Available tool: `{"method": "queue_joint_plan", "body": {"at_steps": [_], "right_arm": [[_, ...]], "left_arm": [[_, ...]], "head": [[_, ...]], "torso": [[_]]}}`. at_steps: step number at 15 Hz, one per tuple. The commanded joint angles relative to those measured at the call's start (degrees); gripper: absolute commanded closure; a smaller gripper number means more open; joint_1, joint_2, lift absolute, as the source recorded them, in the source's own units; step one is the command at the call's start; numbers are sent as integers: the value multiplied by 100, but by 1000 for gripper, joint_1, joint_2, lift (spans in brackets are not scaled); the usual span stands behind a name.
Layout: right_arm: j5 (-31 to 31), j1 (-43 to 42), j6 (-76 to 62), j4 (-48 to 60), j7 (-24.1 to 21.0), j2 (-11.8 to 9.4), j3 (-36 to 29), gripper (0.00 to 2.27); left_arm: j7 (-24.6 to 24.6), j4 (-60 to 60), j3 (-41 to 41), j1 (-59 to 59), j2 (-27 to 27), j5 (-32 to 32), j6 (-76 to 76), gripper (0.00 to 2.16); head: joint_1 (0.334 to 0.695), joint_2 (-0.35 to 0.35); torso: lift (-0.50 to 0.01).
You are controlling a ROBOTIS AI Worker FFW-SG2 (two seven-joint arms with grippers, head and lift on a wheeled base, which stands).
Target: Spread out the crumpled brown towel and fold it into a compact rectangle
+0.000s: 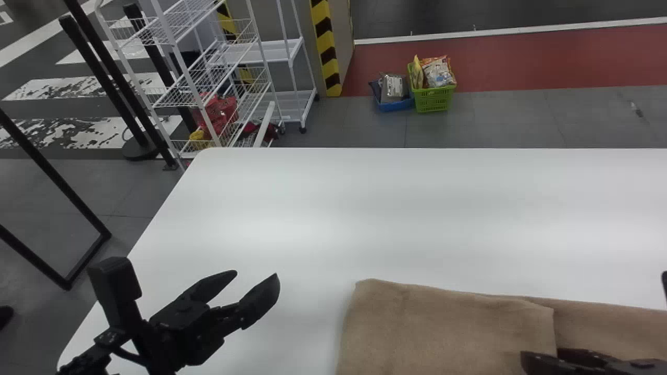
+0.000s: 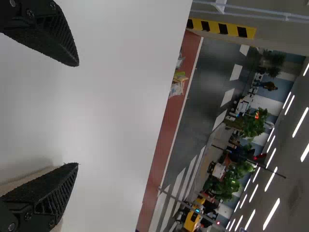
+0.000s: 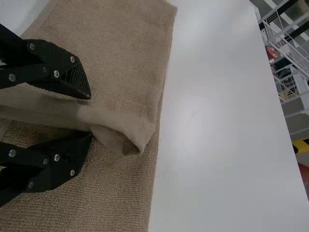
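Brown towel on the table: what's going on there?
The robot's right arm is working on the brown towel, which lies flat on the white table with one section folded over the rest. The right gripper is at that flap's edge, fingers apart around it, not clamped as far as I can tell. The left gripper is open and empty, off to the towel's left. Folding looks partly done.

Brown towel point(image 1: 448, 323) — partly past head view's edges

Lit ceiling strips point(image 2: 271, 214) glow far beyond the left claw point(image 1: 256, 274); soft glare whitens the bench point(image 1: 312, 229) ahead of it, and a faint shadow falls between it and the towel point(image 1: 443, 323).
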State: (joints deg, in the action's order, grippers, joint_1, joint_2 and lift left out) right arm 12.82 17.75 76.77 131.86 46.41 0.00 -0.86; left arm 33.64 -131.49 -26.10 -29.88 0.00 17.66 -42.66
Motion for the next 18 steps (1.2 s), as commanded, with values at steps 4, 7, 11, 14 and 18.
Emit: {"method": "queue_joint_plan", "body": {"at_steps": [4, 7, 11, 14, 18], "right_arm": [[-148, -79, 1, -12, -114, 5, 16, 701], [-174, -149, 19, -20, -132, 5, 78, 704], [-183, -149, 19, -47, -123, 5, 113, 994], [-288, -131, 1, -47, -105, 5, 25, 1058], [-491, -202, 1, 32, -123, 5, -160, 1058]], "left_arm": [[11, 35, 0, 0, -15, 1, -2, 76], [20, 62, 0, 0, -15, -8, 16, 76], [46, 70, -18, 0, -15, 1, -2, 76], [46, 70, -18, 0, -15, 1, -2, 76], [46, 70, -18, 0, -15, 1, 16, 76]], "head": [[695, 247], [695, 250], [695, 261], [695, 265], [695, 259]], "torso": [[-127], [-127], [-127], [-127], [-127]]}}
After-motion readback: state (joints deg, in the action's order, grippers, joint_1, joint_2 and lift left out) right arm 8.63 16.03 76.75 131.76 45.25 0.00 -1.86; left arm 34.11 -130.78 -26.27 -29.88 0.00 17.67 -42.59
